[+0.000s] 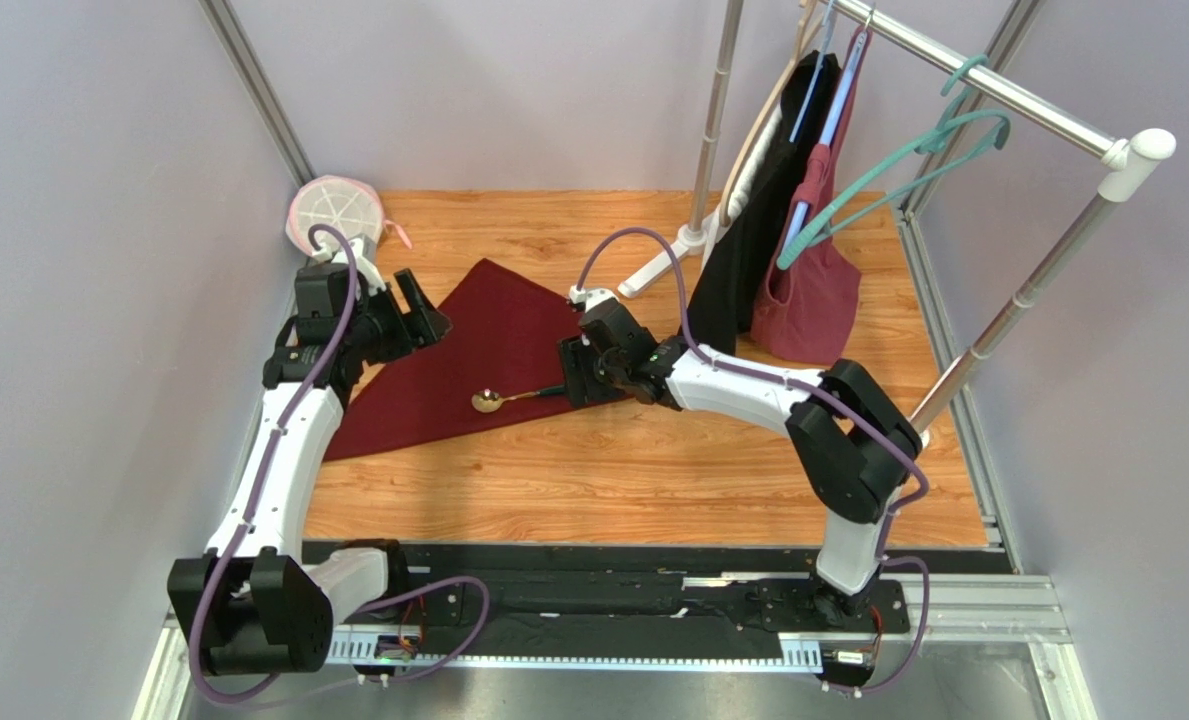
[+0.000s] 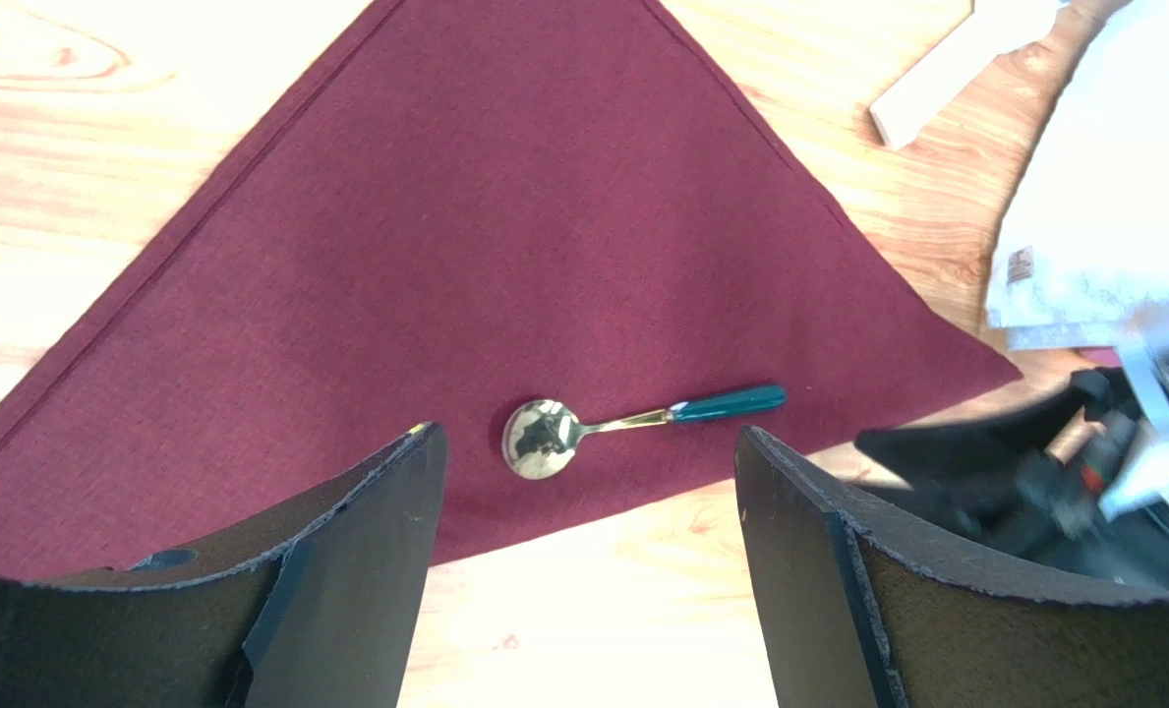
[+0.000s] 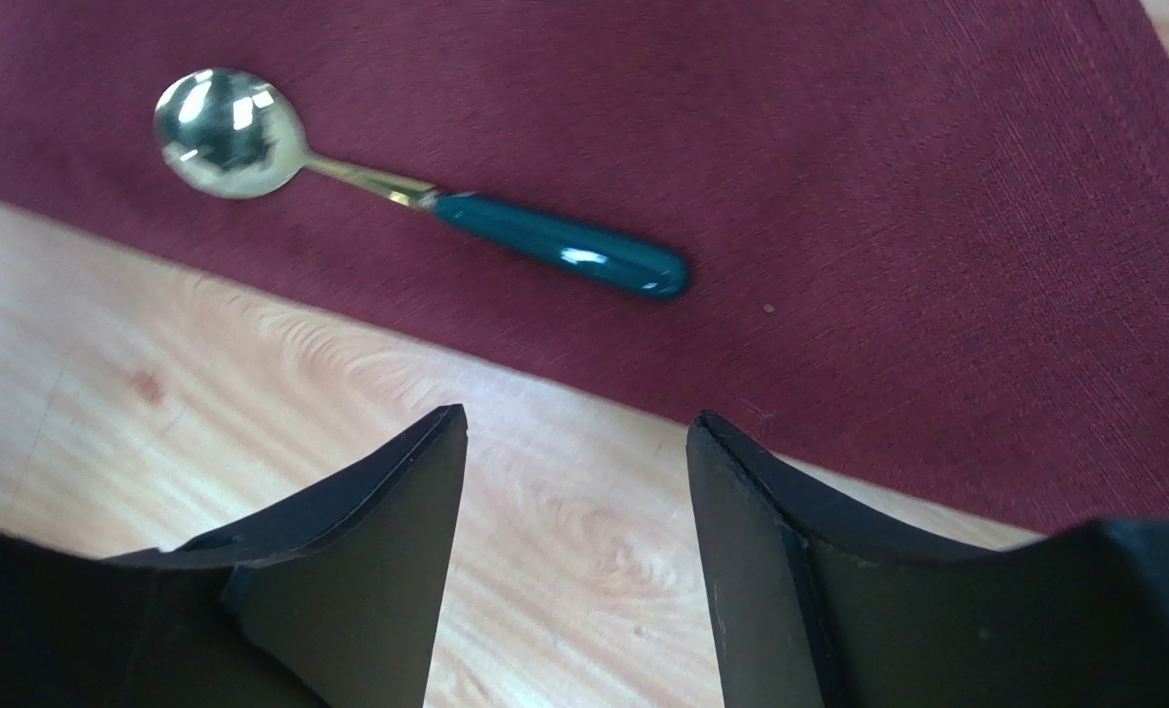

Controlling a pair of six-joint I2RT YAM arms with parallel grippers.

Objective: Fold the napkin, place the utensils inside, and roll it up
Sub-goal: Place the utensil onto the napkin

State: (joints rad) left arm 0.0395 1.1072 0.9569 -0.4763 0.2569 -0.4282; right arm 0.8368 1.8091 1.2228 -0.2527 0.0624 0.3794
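Note:
The maroon napkin [image 1: 458, 353] lies flat on the wooden table, folded into a triangle [image 2: 516, 251]. One utensil, a spoon [image 1: 510, 398] with a golden bowl and dark teal handle, rests on the cloth beside its long near edge [image 2: 627, 421] [image 3: 413, 189]. My left gripper [image 1: 417, 312] hovers over the napkin's left side, jaws wide open and empty [image 2: 587, 434]. My right gripper [image 1: 578, 375] is just right of the spoon's handle, over bare wood by the cloth's edge, open with nothing between its fingers [image 3: 577, 418].
A pink and white round object [image 1: 337, 210] sits at the back left corner. A metal clothes rack [image 1: 1006, 98] stands at the back right with hangers, a black garment [image 1: 758, 210] and a burgundy bag [image 1: 808, 300]; its white foot [image 1: 660, 263] reaches toward the napkin.

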